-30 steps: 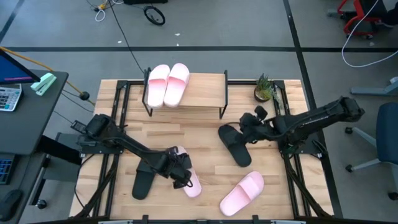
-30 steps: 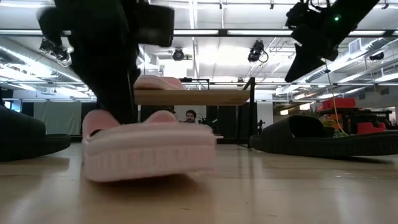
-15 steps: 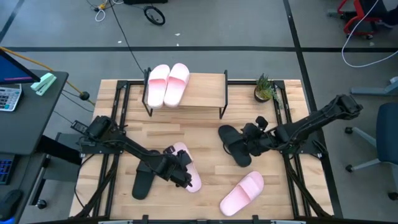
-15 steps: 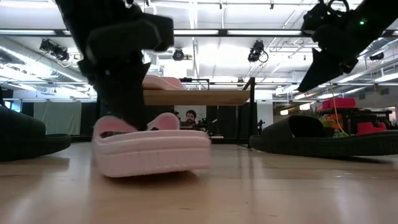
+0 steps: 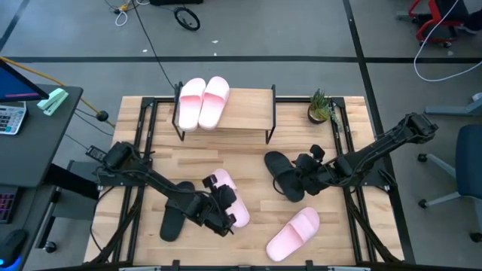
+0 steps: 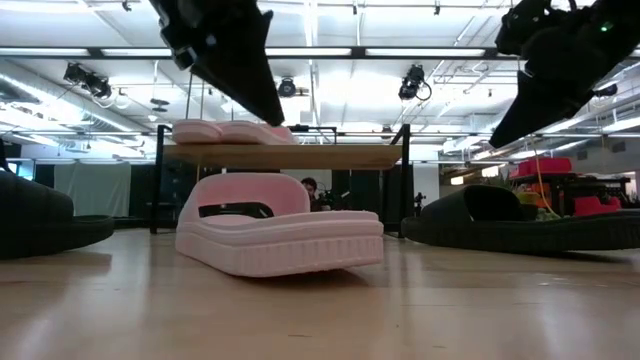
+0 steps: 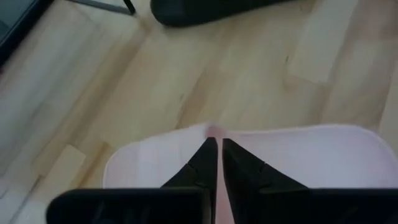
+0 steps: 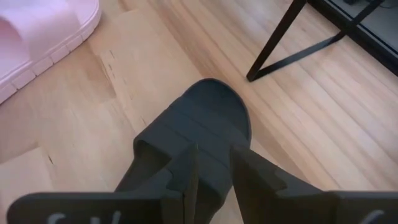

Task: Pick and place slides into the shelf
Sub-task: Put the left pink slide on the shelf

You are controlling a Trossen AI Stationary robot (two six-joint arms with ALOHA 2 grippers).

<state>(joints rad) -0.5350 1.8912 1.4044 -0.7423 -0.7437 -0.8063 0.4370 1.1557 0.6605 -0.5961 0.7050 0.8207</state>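
A pink slide lies sole down on the table's near left part, and the low view shows its side and strap. My left gripper hangs shut just above its near end, clear of it. A black slide lies right of centre. My right gripper hovers open over its strap and well above it in the low view. Two pink slides rest on the left of the shelf's plank.
Another black slide lies left of my left gripper. A pink slide lies near the front edge at the right. A small potted plant stands right of the shelf. The right half of the shelf's plank is bare.
My left gripper has risen off the pink slide. The slide has slid toward the far edge and turned slightly, but its end still faces the near edge. My right gripper has gone toward the near edge, along the black slide.
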